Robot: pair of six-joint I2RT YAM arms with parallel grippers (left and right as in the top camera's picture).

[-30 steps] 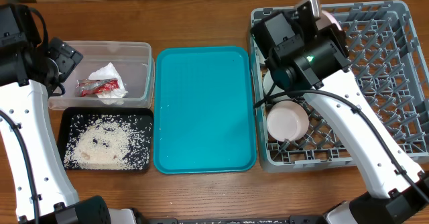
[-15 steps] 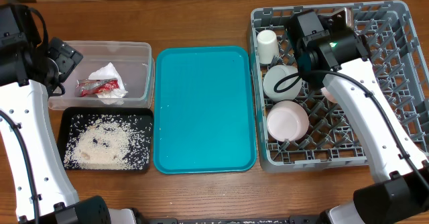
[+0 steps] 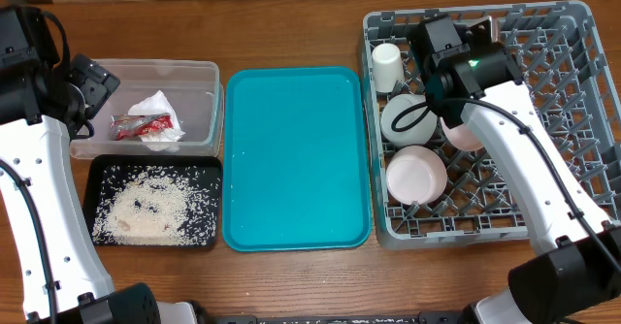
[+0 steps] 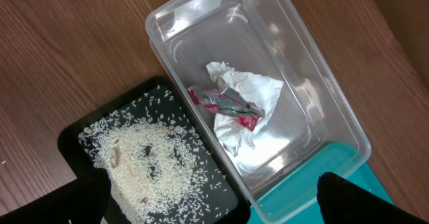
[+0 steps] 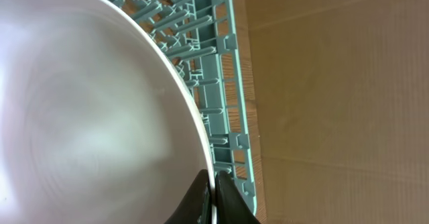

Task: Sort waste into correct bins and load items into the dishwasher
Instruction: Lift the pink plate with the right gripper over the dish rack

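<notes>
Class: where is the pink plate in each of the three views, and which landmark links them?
Overhead: plate inside the rack, mostly under the right arm.
Left wrist: not in view.
Right wrist: plate fills the left side.
Landmark: the rack, in overhead and right wrist.

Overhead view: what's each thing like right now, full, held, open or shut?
clear tub, holds napkin and wrapper
black tray, sprinkled with rice
pink plate, pinched at its rim
right pincer, shut on pink plate
left pincer, open, holding nothing
cup, standing in rack
two bowls, sitting in rack
</notes>
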